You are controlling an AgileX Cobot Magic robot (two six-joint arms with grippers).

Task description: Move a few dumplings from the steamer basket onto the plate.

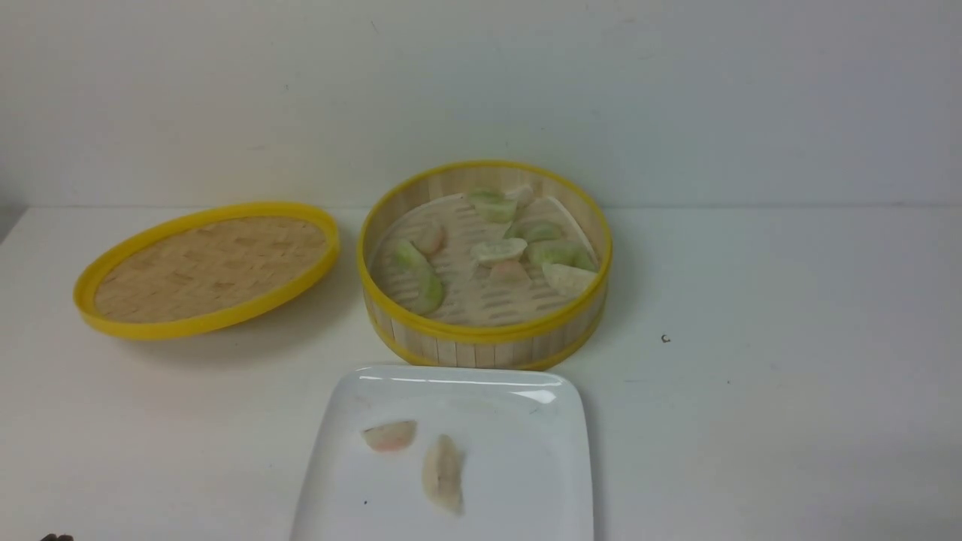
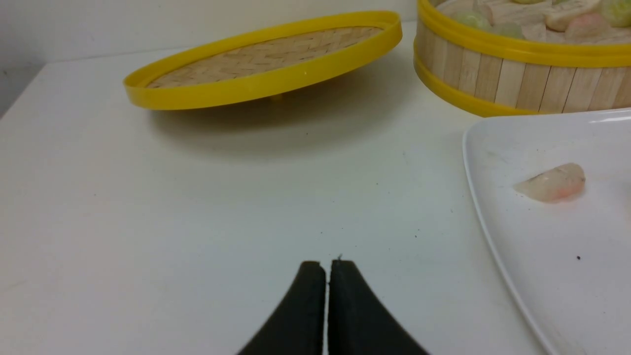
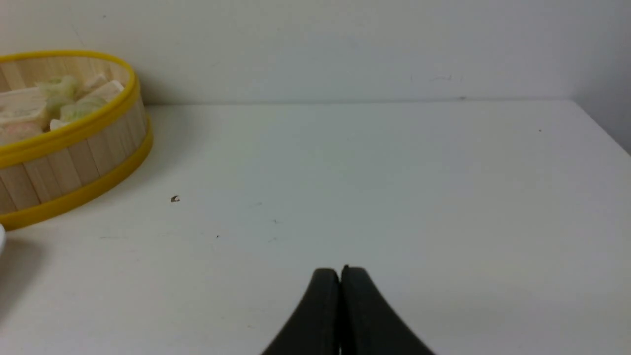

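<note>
The steamer basket (image 1: 481,342) stands at the table's middle and holds several pale green, cream and pink dumplings (image 1: 497,250). The white square plate (image 1: 526,466) lies just in front of it with two dumplings on it, a pinkish one (image 1: 390,435) and a cream one (image 1: 443,473). My left gripper (image 2: 328,266) is shut and empty, low over the bare table to the left of the plate (image 2: 532,246); the pinkish dumpling (image 2: 552,182) shows there. My right gripper (image 3: 340,272) is shut and empty over the bare table to the right of the basket (image 3: 74,167). Neither arm shows in the front view.
The shallow yellow-rimmed woven lid (image 1: 207,267) lies tilted to the left of the basket, also in the left wrist view (image 2: 266,66). A small dark speck (image 1: 665,339) lies on the table to the right of the basket. The wall stands close behind.
</note>
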